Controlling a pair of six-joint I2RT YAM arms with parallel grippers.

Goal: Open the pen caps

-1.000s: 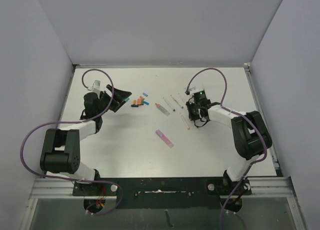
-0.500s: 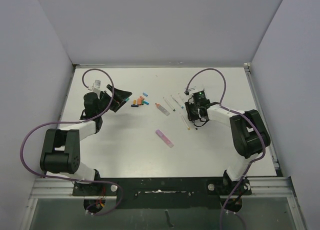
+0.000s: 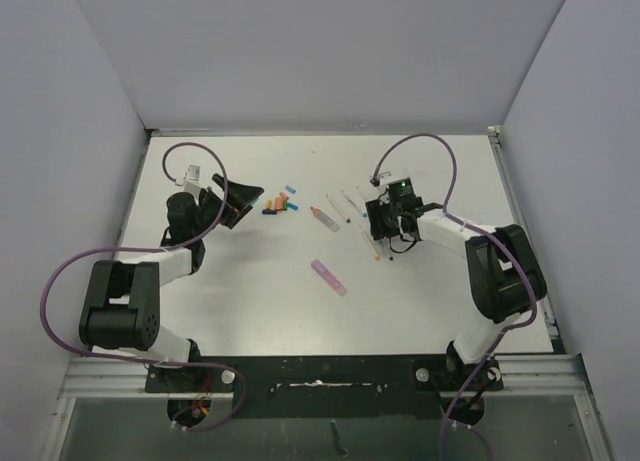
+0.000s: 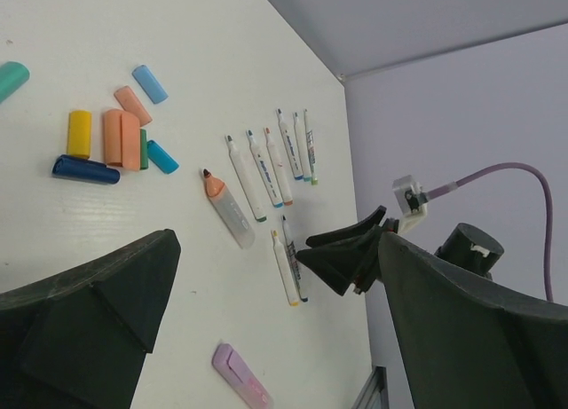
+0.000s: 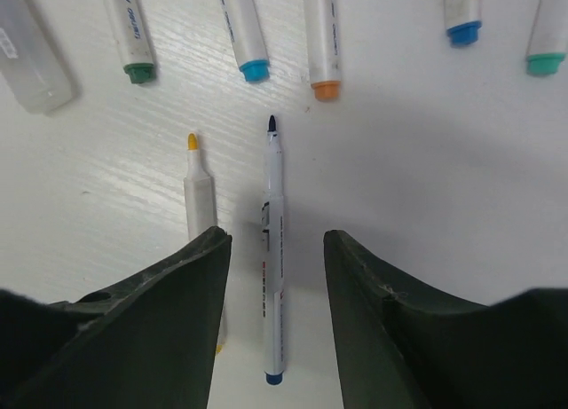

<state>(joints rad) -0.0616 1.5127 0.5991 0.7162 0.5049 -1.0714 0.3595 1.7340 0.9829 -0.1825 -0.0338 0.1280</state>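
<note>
Left gripper (image 4: 277, 245): my jaws stand wide, with nothing between them and nothing touching them. A flat pink piece (image 4: 240, 375) lies on the table (image 4: 106, 249) low in this wrist view, nearer than everything else.

The caps (image 4: 122, 138) lie farther out and to the left of the jaw line, beyond my left finger (image 4: 89, 329), near but not touching it. They sit in a loose cluster: yellow, two orange side by side, dark blue, green and teal, with a pale blue one and a teal one at the far edge.

Right gripper (image 5: 275, 240): my jaws are partly apart and grip nothing. A dark-tipped pen (image 5: 273, 187) lies uncapped between them, clear of both fingers. A yellow-tipped pen (image 5: 200, 196) lies just beside one finger (image 5: 151, 320). Beyond is a row of pens (image 5: 319, 36) with bare tips. From above, the caps are well apart from these jaws, on the left arm's side.
</note>
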